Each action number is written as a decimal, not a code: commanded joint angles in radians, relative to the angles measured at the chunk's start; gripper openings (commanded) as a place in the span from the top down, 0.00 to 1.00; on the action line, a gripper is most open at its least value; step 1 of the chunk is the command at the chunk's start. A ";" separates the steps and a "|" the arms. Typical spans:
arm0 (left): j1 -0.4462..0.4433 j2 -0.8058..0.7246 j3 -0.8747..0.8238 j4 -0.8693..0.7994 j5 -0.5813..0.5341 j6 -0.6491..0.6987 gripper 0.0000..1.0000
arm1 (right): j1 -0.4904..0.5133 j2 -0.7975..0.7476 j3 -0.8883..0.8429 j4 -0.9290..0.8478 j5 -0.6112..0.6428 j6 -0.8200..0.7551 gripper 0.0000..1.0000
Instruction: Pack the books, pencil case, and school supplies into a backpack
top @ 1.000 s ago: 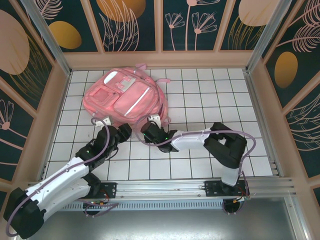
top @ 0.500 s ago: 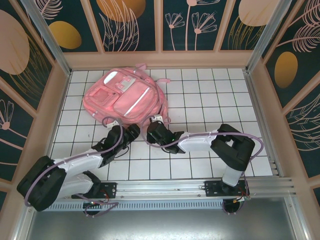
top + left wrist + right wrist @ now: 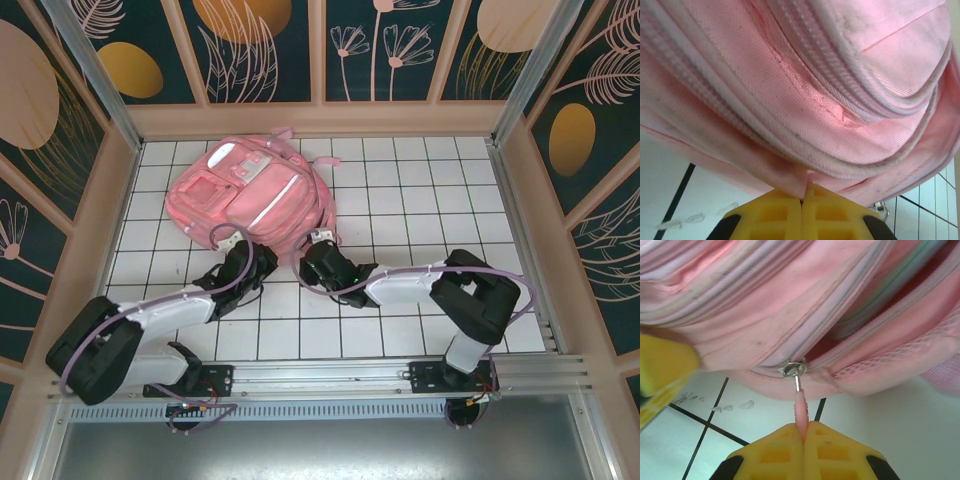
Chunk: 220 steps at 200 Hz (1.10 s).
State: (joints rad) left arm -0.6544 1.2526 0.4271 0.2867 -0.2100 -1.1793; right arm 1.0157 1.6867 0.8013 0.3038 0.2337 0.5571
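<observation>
White tabletop (image 3: 420, 200) with dark grid lines, light pink backpack (image 3: 250, 195) lying flat on its far-left part.

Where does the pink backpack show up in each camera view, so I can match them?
Top external: the backpack lies upper left on the table.
Left wrist: it covers the upper part; the left pincer pinches its lower edge, bottom centre.
Right wrist: it spans the top; the right pincer, bottom centre, is shut on its zipper pull.
Shared landmark: the white table's black grid lines.
</observation>
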 commanded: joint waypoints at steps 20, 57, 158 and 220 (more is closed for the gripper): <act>0.046 -0.225 -0.044 -0.266 -0.213 0.033 1.00 | -0.067 -0.040 -0.027 0.000 0.025 -0.018 1.00; 0.087 -0.435 -0.089 -0.416 -0.271 0.063 1.00 | -0.129 -0.046 -0.028 -0.006 0.015 -0.049 1.00; 0.475 -0.320 -0.013 -0.400 -0.080 0.275 1.00 | -0.137 -0.121 -0.098 0.056 -0.076 -0.097 1.00; 0.507 -0.174 0.074 -0.339 -0.020 0.304 0.84 | -0.005 -0.081 -0.055 0.021 0.004 -0.098 1.00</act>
State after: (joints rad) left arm -0.1524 1.0832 0.4652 -0.1081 -0.2523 -0.9154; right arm 0.9958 1.5875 0.7132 0.3538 0.1818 0.4698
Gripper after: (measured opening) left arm 0.062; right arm 0.050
